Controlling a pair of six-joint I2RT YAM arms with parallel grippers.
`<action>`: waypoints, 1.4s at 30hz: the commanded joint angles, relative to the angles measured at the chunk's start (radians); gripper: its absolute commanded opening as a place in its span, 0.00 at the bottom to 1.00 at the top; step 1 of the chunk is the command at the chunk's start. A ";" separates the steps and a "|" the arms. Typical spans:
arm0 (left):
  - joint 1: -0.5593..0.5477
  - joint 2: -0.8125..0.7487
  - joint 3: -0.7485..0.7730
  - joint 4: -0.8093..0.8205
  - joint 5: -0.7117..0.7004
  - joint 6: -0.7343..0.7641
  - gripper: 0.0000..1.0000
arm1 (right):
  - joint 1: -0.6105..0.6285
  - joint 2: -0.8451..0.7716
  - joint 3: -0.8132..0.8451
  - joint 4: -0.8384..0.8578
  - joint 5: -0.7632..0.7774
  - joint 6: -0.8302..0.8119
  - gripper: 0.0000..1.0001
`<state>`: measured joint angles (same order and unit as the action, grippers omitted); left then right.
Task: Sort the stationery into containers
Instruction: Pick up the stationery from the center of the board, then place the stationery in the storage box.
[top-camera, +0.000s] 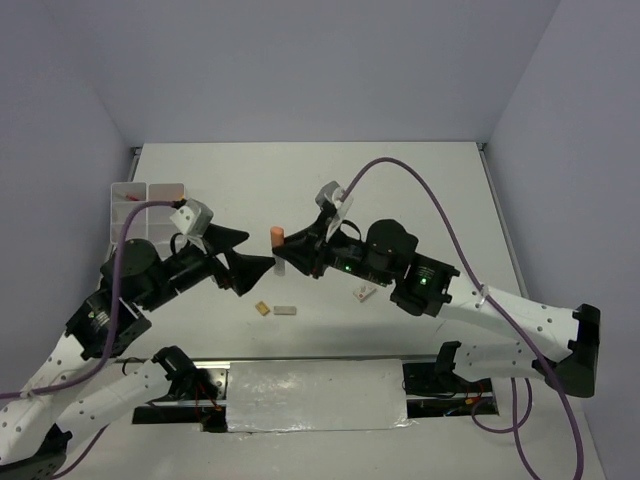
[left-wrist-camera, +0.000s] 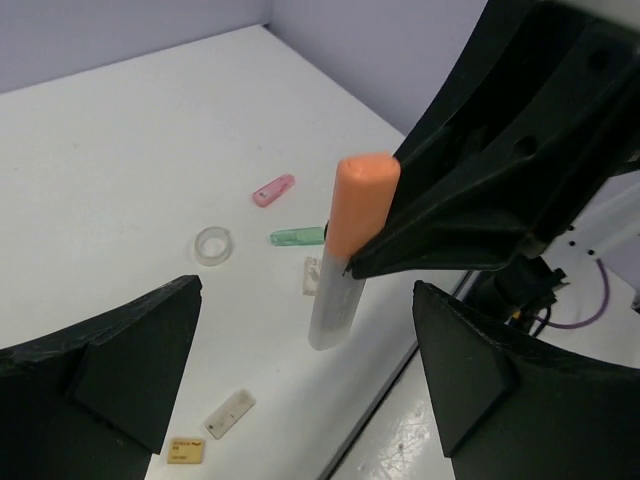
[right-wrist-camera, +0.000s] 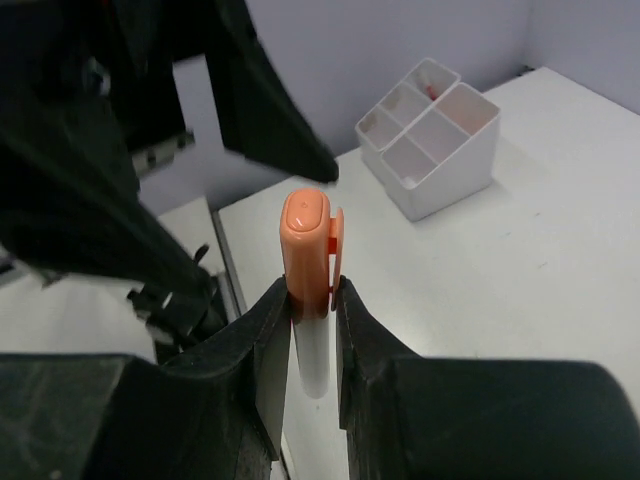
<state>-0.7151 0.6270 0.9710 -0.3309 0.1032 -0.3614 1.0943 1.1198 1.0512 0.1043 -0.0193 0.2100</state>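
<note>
My right gripper is shut on an orange-capped marker with a white barrel and holds it upright above the table. The pinch on the cap shows in the right wrist view, with the marker between the pads. My left gripper is open, its fingers spread either side of the marker's barrel without touching it. The white six-compartment box stands at the far left. It also shows in the right wrist view, with something red in a back compartment.
On the table lie a pink marker, a green marker, a clear tape ring, a white eraser and a tan eraser. Another white eraser lies under the right arm. A metal strip runs along the near edge.
</note>
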 joint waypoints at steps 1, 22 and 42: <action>-0.003 -0.045 0.077 -0.039 0.098 0.042 0.99 | 0.003 -0.090 -0.068 0.090 -0.180 -0.122 0.00; -0.003 -0.016 -0.029 0.296 0.549 -0.028 0.69 | 0.006 -0.103 -0.056 0.110 -0.587 -0.100 0.00; -0.003 0.033 -0.017 0.282 0.485 -0.007 0.00 | 0.006 -0.084 -0.045 0.106 -0.496 -0.097 0.64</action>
<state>-0.7177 0.6476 0.9356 -0.0738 0.6514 -0.3912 1.0935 1.0412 0.9745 0.1673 -0.5499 0.1333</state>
